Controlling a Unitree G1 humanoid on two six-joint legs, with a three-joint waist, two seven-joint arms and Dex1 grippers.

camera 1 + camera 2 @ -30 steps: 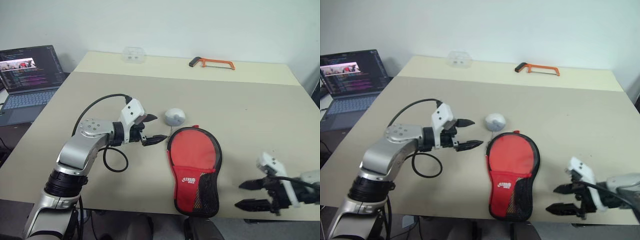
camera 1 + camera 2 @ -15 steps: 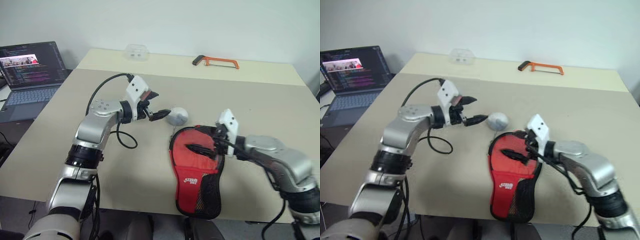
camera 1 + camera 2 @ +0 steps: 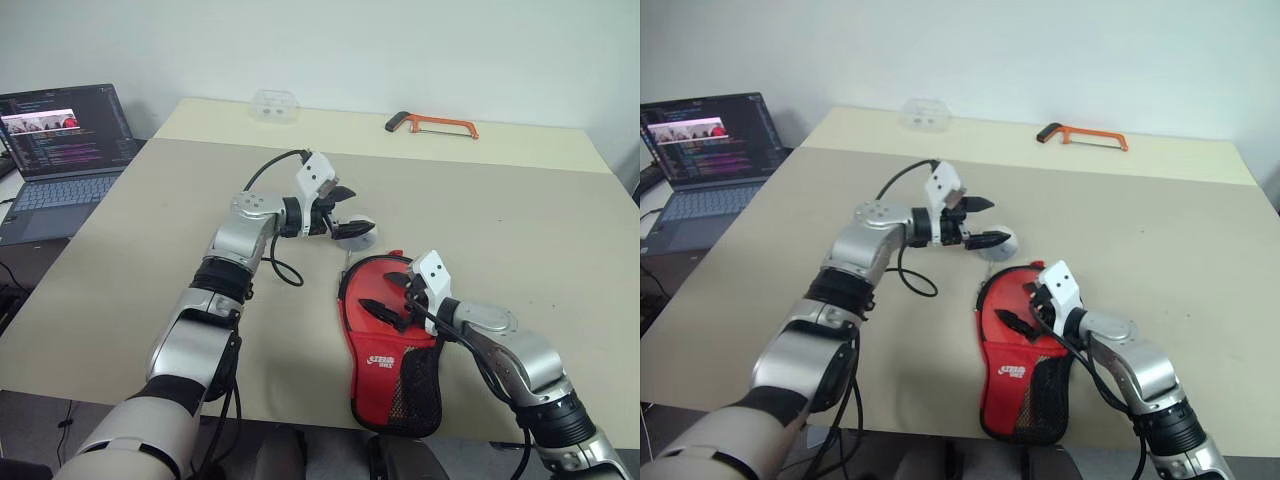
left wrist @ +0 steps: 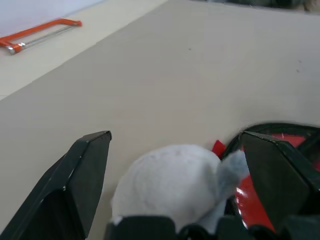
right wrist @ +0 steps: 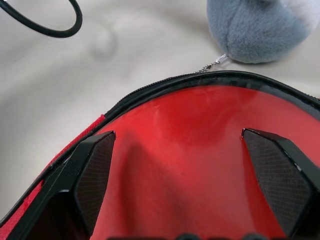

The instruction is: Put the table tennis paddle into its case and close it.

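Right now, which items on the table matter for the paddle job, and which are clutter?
Job:
- case, red side up
- right gripper, open above the case
- left gripper, open around the charm
- grey-white plush charm, chained to the case's zip

Clutter:
- orange hacksaw
- clear box
- laptop

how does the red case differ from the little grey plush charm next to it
The case is flat, paddle-shaped, red with black trim and a mesh pocket; the charm is rounded, plump and grey-white. The case is much larger. The case lies under the right end effector; the charm sits between the left end effector's open fingers. Both rest on the table.
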